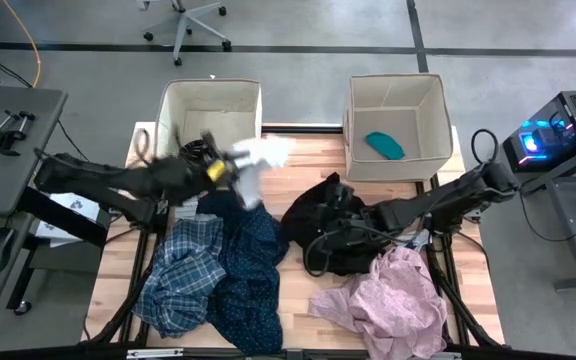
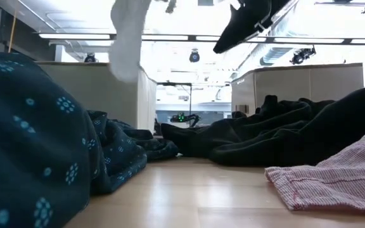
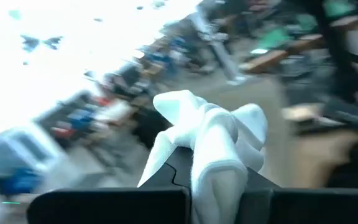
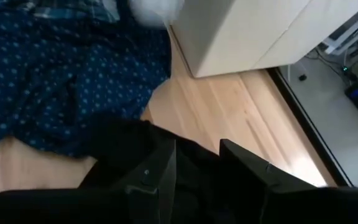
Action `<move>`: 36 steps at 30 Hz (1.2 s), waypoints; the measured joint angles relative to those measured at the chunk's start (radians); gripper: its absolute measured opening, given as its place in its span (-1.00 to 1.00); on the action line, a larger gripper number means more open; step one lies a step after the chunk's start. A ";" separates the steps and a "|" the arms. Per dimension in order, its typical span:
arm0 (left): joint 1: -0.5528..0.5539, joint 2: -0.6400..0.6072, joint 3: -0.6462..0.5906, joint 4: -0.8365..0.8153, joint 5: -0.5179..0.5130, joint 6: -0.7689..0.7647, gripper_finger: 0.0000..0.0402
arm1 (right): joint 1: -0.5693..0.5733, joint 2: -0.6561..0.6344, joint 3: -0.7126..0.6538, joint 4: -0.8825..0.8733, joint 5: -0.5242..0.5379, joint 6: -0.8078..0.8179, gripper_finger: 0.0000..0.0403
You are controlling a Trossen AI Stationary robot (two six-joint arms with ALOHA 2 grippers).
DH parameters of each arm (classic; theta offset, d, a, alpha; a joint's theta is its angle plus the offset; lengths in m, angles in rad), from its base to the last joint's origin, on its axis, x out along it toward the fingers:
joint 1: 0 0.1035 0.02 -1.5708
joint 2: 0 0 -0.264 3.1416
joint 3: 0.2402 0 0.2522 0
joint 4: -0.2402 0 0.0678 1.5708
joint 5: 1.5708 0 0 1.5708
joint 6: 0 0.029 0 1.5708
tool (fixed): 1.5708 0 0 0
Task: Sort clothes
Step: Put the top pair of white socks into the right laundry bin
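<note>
My left gripper (image 1: 224,170) is shut on a white sock (image 1: 260,156), held in the air near the left beige box (image 1: 211,100); the sock also shows in the low view (image 2: 128,38). My right gripper (image 1: 334,196) is part open over the black garment (image 1: 328,235) at mid-table. The blue-white plaid shirt (image 1: 181,272) and the dark navy patterned shirt (image 1: 253,275) lie crumpled on the near left. The pale pink garment (image 1: 388,295) lies on the near right. A teal sock (image 1: 385,145) lies in the right beige box (image 1: 396,90). My left gripper pinches the white sock between its two fingers (image 3: 104,204); the bunched sock (image 3: 219,146) sticks out past the fingertips. The sock is lifted clear of the table and one end hangs down (image 2: 127,60). My right gripper is above the black garment (image 4: 197,171) with its two fingers (image 4: 159,177) apart, coming from the table's right. The garment (image 2: 277,136) lies on the table.
The two beige boxes stand at the table's far edge, a gap between them. Bare wood (image 1: 298,285) shows between the navy shirt and the pink garment. An office chair (image 1: 183,25) and side desks stand beyond the table.
</note>
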 joint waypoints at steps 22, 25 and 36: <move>0.580 -0.025 0.090 -1.006 0.313 -0.670 -0.97 | -0.028 0.013 -0.130 0.162 -0.044 -0.006 -0.44; 0.473 -0.044 0.017 -1.022 0.330 -0.807 -0.97 | -0.028 0.013 -0.131 0.168 -0.046 -0.008 -0.44; 0.012 -0.064 -0.226 -0.855 0.103 -1.161 -0.97 | -0.028 0.013 -0.131 0.195 -0.048 -0.012 -0.44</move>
